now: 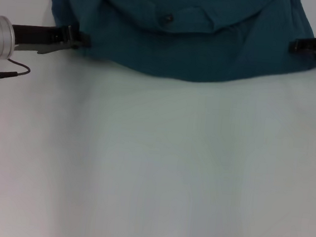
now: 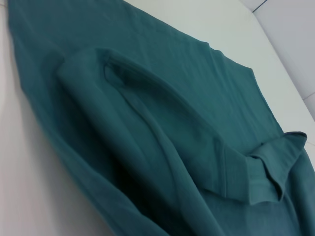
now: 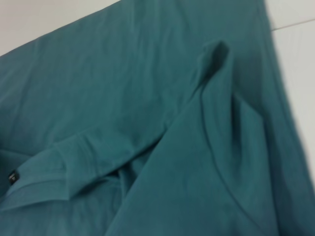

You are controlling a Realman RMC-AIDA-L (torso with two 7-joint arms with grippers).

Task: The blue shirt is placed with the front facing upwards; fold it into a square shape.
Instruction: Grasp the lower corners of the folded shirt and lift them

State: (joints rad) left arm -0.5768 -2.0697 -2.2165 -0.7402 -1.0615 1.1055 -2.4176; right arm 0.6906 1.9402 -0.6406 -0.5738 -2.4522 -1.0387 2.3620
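Two end effectors, left [image 1: 79,40] pinching and right [image 1: 297,45] still closing, at opposite blue shirt [image 1: 182,37] edges.

Blue shirt [image 1: 193,43] plain teal (label dark).

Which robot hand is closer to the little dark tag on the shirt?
Left. The left end effector sits at the blue shirt's left edge, nearer the dark neck label; the right end effector is at the right edge, farther.

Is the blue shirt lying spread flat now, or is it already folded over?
Partly folded: the dark teal-blue cotton shirt has its collar part turned over onto plain fabric. Left gripper and right gripper sit at its edges.
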